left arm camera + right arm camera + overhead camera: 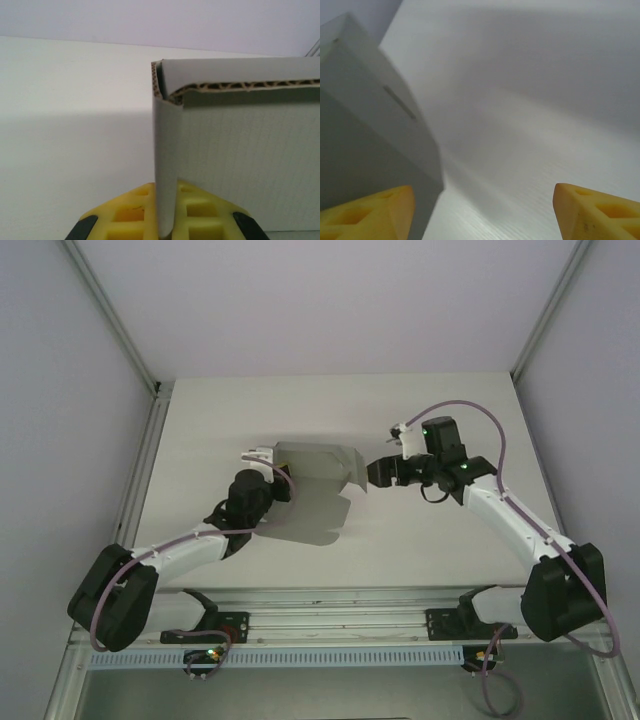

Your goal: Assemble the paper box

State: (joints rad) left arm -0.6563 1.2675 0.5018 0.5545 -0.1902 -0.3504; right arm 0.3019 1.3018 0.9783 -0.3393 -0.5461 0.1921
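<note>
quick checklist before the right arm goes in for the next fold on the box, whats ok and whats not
1. left gripper clamped on a paper box wall: ok, card sits between its fingers.
2. right gripper open for approach: ok, fingers wide apart.
3. right gripper holding a flap: not ok, nothing is pinched; the box is beside one finger.
4. box fully folded: not ok, panels are splayed in the top view.
5. slot in the near panel unobstructed: ok.
6. matching tab lined up: cannot tell.
</note>
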